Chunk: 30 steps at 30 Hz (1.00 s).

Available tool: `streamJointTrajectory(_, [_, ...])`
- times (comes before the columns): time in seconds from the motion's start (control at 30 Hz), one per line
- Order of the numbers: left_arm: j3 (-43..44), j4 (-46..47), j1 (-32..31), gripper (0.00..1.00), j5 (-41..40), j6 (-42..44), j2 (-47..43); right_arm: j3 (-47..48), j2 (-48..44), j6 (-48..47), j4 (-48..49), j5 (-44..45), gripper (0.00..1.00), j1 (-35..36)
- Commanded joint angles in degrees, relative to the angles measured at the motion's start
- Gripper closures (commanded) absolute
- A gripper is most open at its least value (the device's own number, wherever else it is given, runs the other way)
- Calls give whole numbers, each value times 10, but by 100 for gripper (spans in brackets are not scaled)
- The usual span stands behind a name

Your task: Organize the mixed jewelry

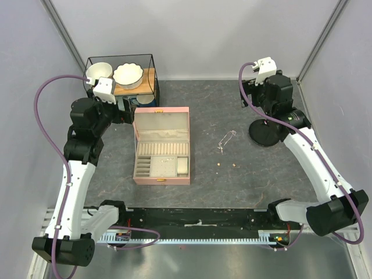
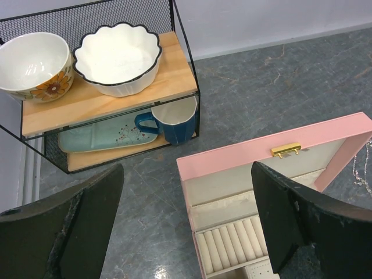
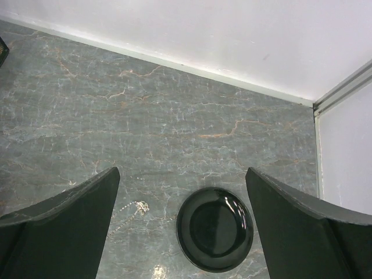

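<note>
A thin silvery chain point(image 1: 225, 140) lies on the grey table between the pink box and the black round plate; its end shows in the right wrist view point(image 3: 135, 208). Two tiny pale gold pieces point(image 1: 218, 165) point(image 1: 235, 165) lie just in front of it. The open pink jewelry box point(image 1: 161, 146) stands left of centre and shows in the left wrist view point(image 2: 267, 152). My left gripper point(image 2: 186, 224) is open and empty, raised above the box's back left corner. My right gripper point(image 3: 183, 229) is open and empty, raised above the black round plate point(image 3: 215, 229).
A black wire rack point(image 1: 152, 64) at the back left holds two white bowls point(image 1: 127, 75), a teal plate point(image 2: 104, 138) and a blue mug point(image 2: 173, 119). The black round plate point(image 1: 264, 134) sits at the right. White walls enclose the back and sides.
</note>
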Motion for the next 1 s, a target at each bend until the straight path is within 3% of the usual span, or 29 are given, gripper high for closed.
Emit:
streamJointTrajectory(0.0, [13,26,3,3,2,-16,-5,14,-14,-2,21,8,2,0])
streamJointTrajectory(0.33, [13,25,3,2,11,-14,-5,-1,-15,-7,24,-9,2,1])
streamJointTrajectory(0.47, [10,19,4,2,52,3,-7,-17,-4,-10,23,-20,2,0])
streamJointTrajectory(0.73, [-9,-26,3,1,136,47,-19,-58,81,-14,17,0,2,1])
streamJointTrajectory(0.97, [-20,-42,2,1,142,62,-24,-88,176,-18,20,-18,2,0])
